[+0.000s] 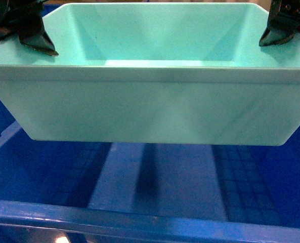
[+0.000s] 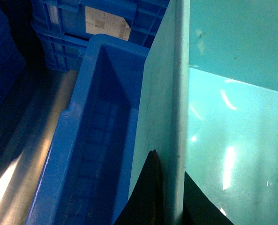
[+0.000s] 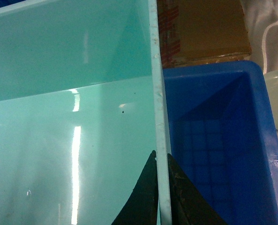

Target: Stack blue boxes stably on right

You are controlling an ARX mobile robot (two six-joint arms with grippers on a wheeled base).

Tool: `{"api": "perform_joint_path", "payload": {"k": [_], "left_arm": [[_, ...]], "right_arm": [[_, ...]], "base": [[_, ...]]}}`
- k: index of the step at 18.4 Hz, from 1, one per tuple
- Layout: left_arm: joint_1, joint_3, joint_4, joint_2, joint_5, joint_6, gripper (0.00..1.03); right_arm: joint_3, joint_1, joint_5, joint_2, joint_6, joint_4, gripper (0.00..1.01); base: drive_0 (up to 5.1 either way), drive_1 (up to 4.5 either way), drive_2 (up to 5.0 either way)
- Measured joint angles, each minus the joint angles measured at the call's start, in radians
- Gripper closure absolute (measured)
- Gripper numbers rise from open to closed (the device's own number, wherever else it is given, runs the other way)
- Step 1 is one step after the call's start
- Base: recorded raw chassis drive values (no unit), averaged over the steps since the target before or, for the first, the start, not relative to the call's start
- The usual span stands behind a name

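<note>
Head view: smooth turquoise plastic tub [image 1: 150, 101] held level above larger deep-blue plastic tub [image 1: 155, 223], base inside blue rim line, not seated. Left gripper [image 1: 38, 38] and right gripper [image 1: 279, 30] at opposite end rims.

Left wrist view: left gripper [image 2: 169, 197] clamped astride turquoise rim; ribbed dark-blue crates with label [image 2: 106, 23] behind.

Right wrist view: right gripper [image 3: 161, 197] pinching opposite rim; brown cardboard box [image 3: 204, 28] beyond.

Judgement: lift and alignment done; lowering, nesting, release remain.
</note>
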Motion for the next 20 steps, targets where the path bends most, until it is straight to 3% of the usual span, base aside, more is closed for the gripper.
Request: {"api": "perform_joint_path", "payload": {"k": [5, 9, 14, 20], "left_arm": [[0.000, -0.007, 0.027, 0.000, 0.003, 0.005, 1.01], [0.000, -0.117, 0.150, 0.018, -0.003, 0.056, 1.01], [0.000, -0.140, 0.204, 0.062, 0.009, 0.113, 1.01], [-0.021, -0.190, 0.207, 0.113, 0.050, 0.121, 1.01]], "right_arm": [[-0.001, 0.000, 0.000, 0.000, 0.000, 0.004, 0.99], [-0.043, -0.002, -0.008, 0.035, -0.006, 0.098, 0.99], [-0.151, -0.020, -0.029, 0.096, -0.016, 0.205, 0.99], [-0.188, -0.047, -0.034, 0.153, -0.040, 0.194, 0.99]], "base": [[0.0, 0.00, 0.0], [0.0, 0.00, 0.0], [0.0, 0.00, 0.0], [0.0, 0.00, 0.0]]}}
